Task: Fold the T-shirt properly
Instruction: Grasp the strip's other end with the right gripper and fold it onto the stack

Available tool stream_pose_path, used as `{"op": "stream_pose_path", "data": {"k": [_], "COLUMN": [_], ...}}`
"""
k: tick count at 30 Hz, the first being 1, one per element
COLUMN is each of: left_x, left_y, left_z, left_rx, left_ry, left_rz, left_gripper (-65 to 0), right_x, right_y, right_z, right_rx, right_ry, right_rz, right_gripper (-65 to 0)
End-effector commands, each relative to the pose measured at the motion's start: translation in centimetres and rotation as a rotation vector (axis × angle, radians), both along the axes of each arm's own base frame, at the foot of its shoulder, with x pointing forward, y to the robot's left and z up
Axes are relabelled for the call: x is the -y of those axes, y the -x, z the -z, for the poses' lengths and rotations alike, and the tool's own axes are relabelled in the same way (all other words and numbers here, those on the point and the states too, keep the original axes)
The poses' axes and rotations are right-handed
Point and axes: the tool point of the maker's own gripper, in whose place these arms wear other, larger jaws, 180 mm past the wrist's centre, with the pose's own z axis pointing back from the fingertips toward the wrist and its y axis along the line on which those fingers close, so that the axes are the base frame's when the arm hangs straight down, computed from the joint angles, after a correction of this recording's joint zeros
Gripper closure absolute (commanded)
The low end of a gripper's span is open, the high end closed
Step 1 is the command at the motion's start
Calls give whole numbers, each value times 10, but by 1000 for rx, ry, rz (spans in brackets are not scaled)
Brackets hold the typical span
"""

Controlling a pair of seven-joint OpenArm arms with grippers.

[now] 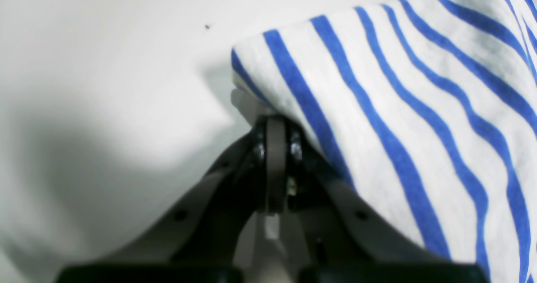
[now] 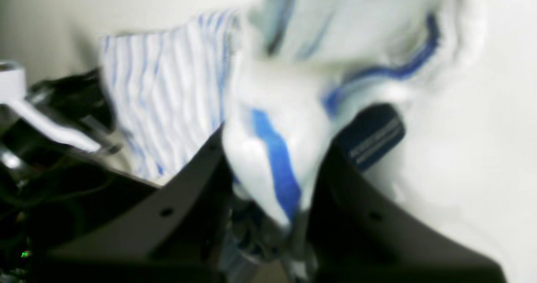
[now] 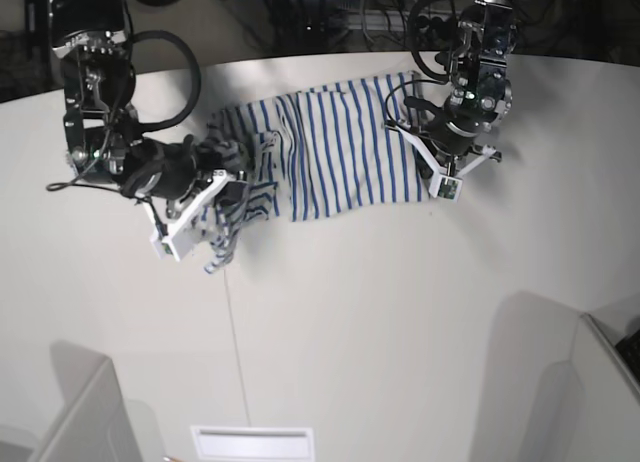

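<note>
T-shirt (image 3: 330,152), white with blue stripes, lies on the white desk (image 3: 350,322) near its far edge, stretched between the two arms. Middle portion fairly flat; the end toward the base view's left is bunched and partly lifted.

Right pincer (image 2: 270,182): clenched on a gathered fold of the T-shirt, one blue stripe running down between the dark fingers (image 2: 188,199). A small dark label (image 2: 371,138) shows just beside the fold. Right wrist view is blurred.

Left pincer (image 1: 275,127): jaws pressed together at the shirt's corner, the striped cloth draped over one side of it; grasping the hem edge there. Corner sits slightly above the desk, casting a shadow.
</note>
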Motion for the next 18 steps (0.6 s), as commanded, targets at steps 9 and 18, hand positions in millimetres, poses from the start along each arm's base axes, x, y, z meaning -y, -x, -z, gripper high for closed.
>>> {"op": "stream_pose_path", "data": {"k": [9,18], "left_x": [0,23], "left_y": [23,38], "left_z": [0,10], "left_rx": [-103,-141], "left_ry": [-28,-10], "left_rz": [18,78], "left_gripper": [0,0], "right_x": [-77,-123], "right_y": [31,29], "right_z": [5,-13], "right_rx": [-116,-107], "right_ry": [-116,-162], "right_rz": [-4,-30], "right_gripper": [0,0]}}
